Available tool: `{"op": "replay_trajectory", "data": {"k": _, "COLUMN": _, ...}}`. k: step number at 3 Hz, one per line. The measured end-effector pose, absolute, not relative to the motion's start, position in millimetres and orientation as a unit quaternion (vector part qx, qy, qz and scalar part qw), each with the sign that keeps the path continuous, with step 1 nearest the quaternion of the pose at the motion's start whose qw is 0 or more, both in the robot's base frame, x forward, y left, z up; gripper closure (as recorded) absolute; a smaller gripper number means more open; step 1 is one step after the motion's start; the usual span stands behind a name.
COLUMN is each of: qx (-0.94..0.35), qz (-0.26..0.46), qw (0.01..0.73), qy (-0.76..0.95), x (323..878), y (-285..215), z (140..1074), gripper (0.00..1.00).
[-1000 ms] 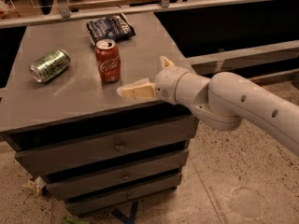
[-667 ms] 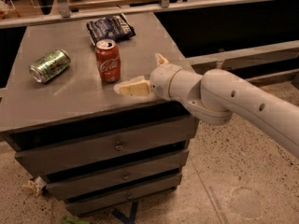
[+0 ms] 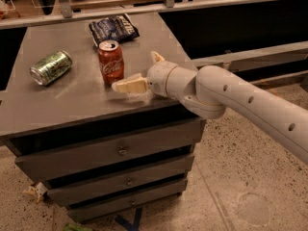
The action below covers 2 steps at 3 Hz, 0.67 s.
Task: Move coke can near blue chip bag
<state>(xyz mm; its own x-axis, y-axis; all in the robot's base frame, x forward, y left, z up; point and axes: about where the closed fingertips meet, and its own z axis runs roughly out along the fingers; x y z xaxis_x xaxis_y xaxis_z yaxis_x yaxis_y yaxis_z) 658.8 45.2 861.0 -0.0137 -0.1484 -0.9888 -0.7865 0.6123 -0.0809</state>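
Observation:
The coke can [image 3: 110, 61] stands upright on the grey cabinet top [image 3: 72, 97], a little right of its middle. The blue chip bag [image 3: 113, 29] lies flat just behind the can, near the back edge. My gripper [image 3: 135, 70] is open and empty, just right of the can. One finger [image 3: 128, 85] reaches left, close to the can's base. The other finger [image 3: 157, 57] points up and away behind it. The arm comes in from the right.
A green soda can [image 3: 50, 67] lies on its side at the left of the cabinet top. The cabinet has drawers [image 3: 118, 150] below. A rail and a dark counter run behind. Speckled floor lies to the right.
The gripper has moved left, closer to the coke can. The can, bag and green can have not moved.

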Motion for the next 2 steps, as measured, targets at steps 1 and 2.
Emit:
{"op": "replay_trajectory", "data": {"k": 1, "qx": -0.362, "qz": 0.273, "qw": 0.608, "qy": 0.651, "x": 672.1, "y": 57.2, "z": 862.2, "gripper": 0.0}}
{"op": "replay_trajectory", "data": {"k": 2, "qx": -0.371, "qz": 0.281, "qw": 0.608, "qy": 0.643, "x": 683.8, "y": 67.6, "z": 862.8, "gripper": 0.0}}
